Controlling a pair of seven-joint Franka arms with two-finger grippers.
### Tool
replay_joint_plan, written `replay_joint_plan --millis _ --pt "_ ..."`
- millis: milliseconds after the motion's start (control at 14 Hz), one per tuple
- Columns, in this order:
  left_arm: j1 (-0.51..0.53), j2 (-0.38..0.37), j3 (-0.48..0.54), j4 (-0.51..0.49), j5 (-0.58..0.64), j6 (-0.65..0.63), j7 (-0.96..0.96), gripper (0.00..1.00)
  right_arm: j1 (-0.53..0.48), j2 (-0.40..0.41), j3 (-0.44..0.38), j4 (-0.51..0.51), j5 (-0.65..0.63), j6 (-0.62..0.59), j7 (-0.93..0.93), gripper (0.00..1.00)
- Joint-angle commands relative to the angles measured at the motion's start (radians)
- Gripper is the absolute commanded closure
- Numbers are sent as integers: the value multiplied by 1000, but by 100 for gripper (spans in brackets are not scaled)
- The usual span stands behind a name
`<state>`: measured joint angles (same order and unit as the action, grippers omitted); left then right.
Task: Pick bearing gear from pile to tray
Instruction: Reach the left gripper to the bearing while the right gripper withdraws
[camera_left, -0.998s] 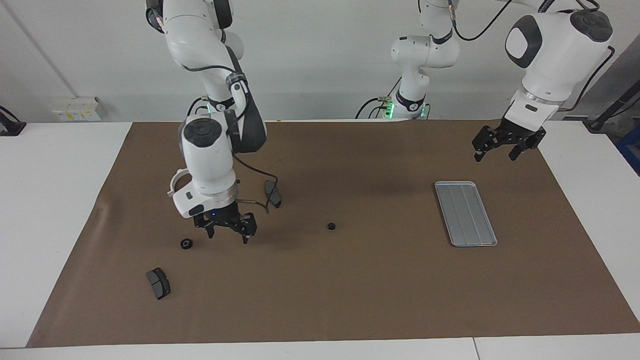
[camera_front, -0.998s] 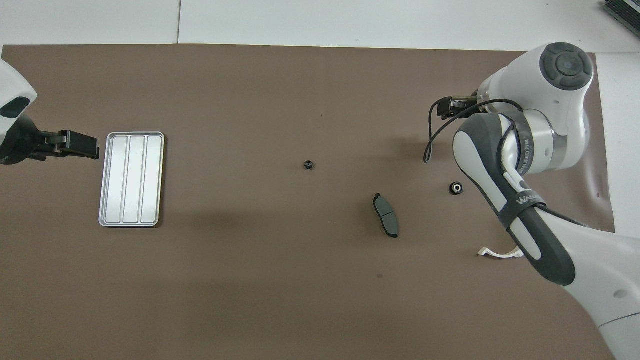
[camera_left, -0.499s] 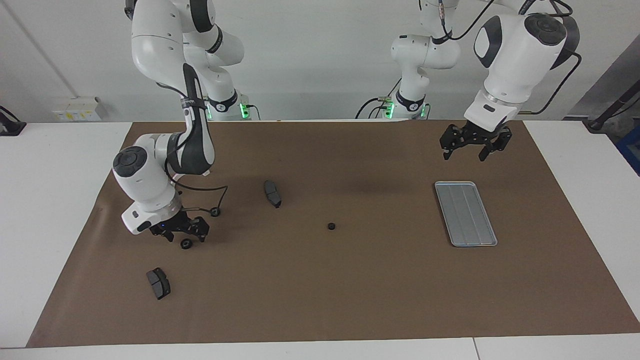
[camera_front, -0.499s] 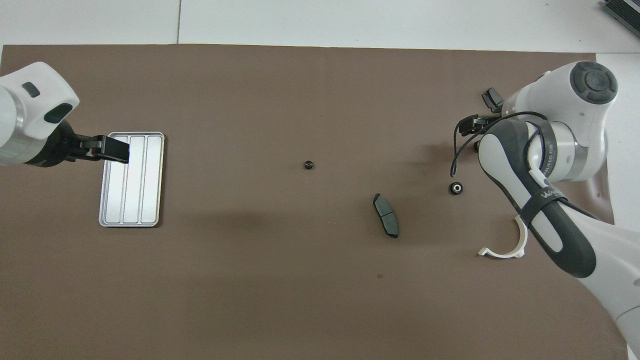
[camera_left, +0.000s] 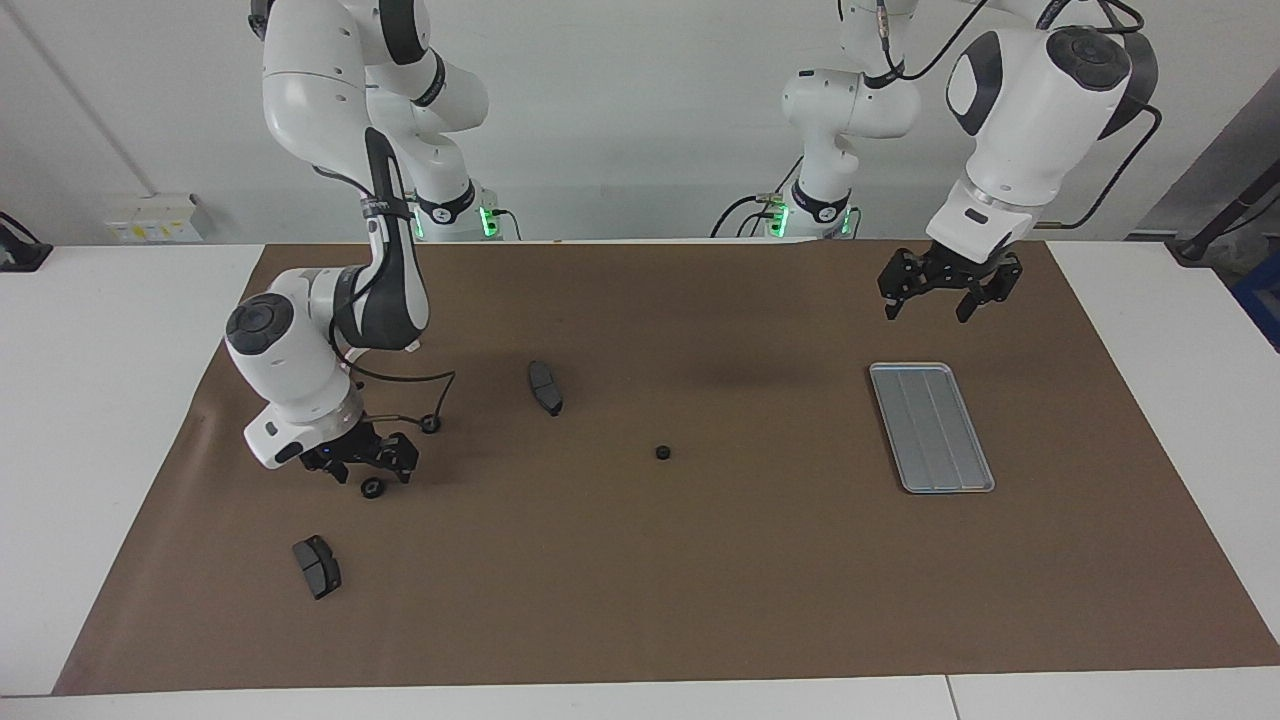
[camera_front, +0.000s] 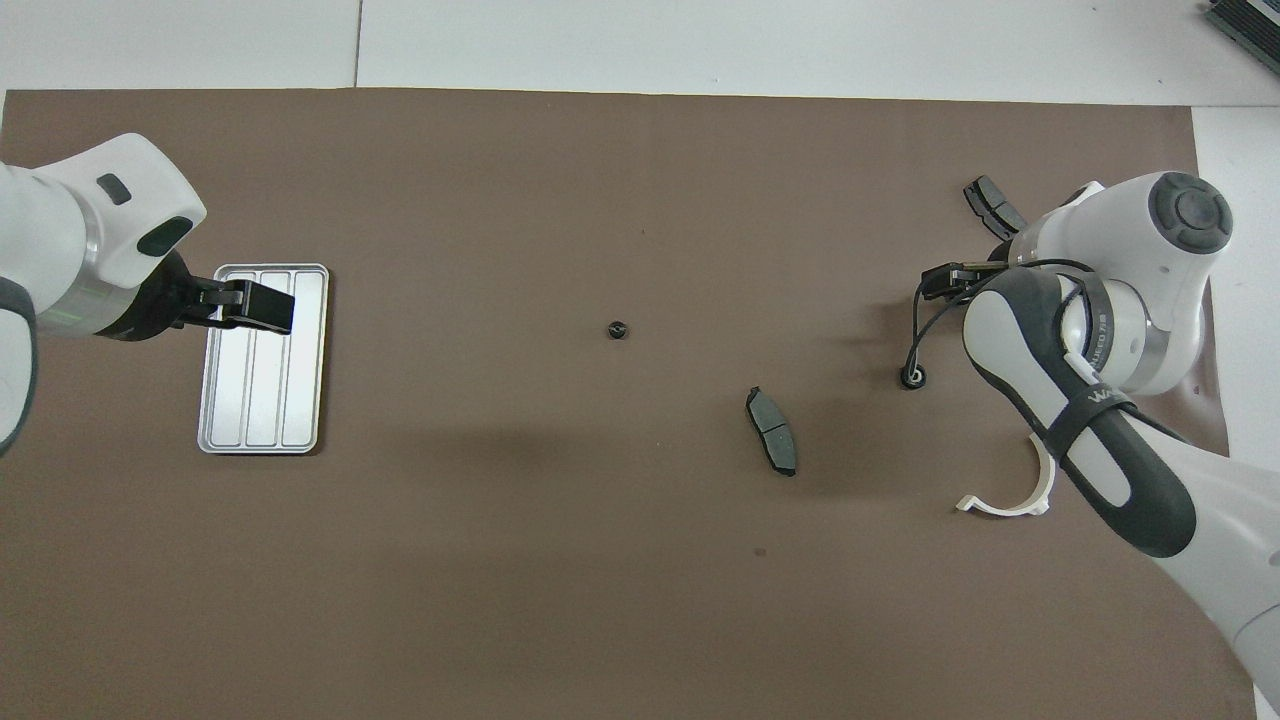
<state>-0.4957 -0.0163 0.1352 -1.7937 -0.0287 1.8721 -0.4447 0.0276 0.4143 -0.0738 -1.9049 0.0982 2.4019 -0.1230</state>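
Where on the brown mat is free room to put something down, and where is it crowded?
Free: between the lone middle gear and the tray. Crowded: around the right claw, among gears and brake pads.

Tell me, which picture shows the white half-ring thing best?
The overhead view. There the white half-ring bracket lies on the brown mat beside the right arm, with nearly its whole curve showing. In the facing view the right arm stands in front of it, so I cannot make it out.
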Motion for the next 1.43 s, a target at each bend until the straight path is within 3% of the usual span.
replay_joint_plan --millis 0,143,356,641,927,1354 --pt "-105 40 12 -26 0 74 -146 0 -25 -20 17 -36 28 40 -55 11" --pt "-151 105 12 -12 -3 125 -150 0 -25 -20 17 -36 28 43 -55 23" --pt "-181 196 12 42 -34 171 -170 0 -25 -8 19 -34 28 69 -50 23" --pt "-242 458 4 235 -57 177 -175 0 -25 -5 19 -34 28 77 -49 23" --pt "-233 545 6 246 -85 329 -167 0 -25 7 19 -34 29 102 -49 23" --pt "-208 613 -6 260 -77 392 -77 6 -25 9 19 -33 29 105 -47 23"
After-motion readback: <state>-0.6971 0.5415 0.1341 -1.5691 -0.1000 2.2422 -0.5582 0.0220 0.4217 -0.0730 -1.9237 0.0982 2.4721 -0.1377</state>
